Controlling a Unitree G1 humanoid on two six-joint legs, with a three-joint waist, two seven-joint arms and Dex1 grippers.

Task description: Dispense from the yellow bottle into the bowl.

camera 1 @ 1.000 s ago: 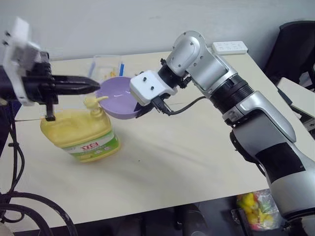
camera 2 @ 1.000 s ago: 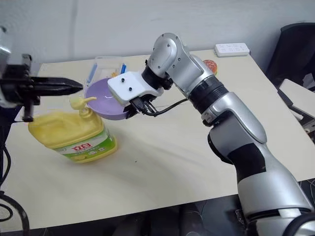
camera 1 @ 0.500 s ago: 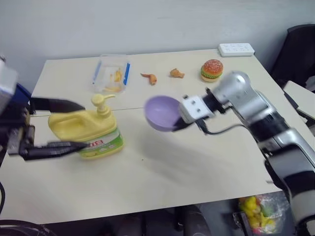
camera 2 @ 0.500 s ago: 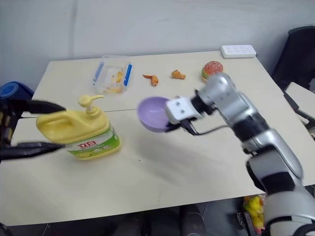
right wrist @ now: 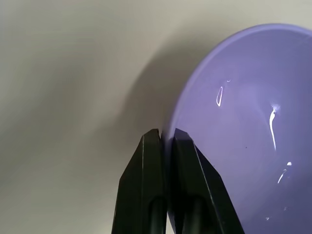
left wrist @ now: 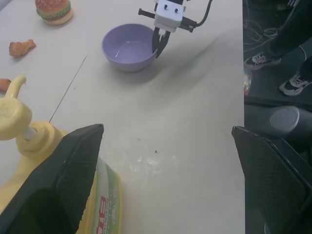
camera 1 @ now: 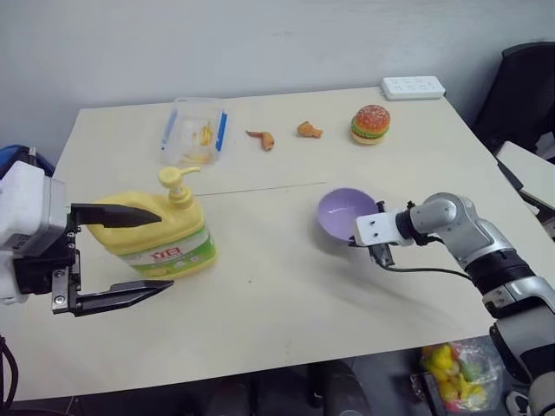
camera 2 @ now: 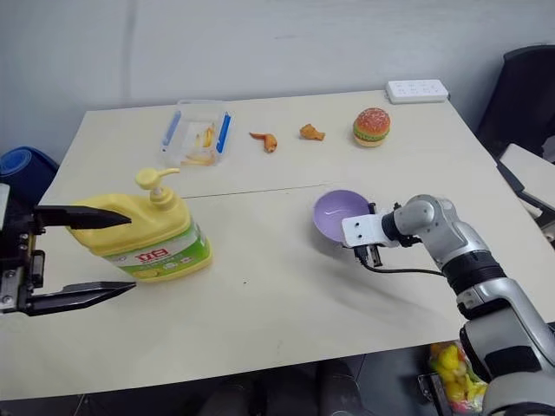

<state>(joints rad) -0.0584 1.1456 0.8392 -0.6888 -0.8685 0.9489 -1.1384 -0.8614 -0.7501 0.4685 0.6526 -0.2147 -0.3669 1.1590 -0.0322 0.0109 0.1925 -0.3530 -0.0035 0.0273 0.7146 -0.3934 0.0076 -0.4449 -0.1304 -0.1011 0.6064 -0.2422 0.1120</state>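
Observation:
The yellow bottle (camera 1: 160,238) stands on the table's left side, its pump spout pointing right. My left gripper (camera 1: 165,249) hangs wide open at the bottle's near side, with one finger (left wrist: 73,165) close by the label and nothing gripped. The lavender bowl (camera 1: 342,212) rests on the table right of centre and looks empty. My right gripper (right wrist: 165,134) is shut on the bowl's rim (left wrist: 155,46) at its right side, one finger inside and one outside.
At the back of the table are a clear container with blue trim (camera 1: 197,130), two small food toys (camera 1: 260,137), a toy burger (camera 1: 370,123) and a white power strip (camera 1: 413,87). A black chair (camera 1: 520,87) stands to the right.
My right gripper carried the bowl from beside the bottle's pump rightward and down to the table. My left gripper opened wide and dropped from above the pump to beside the bottle.

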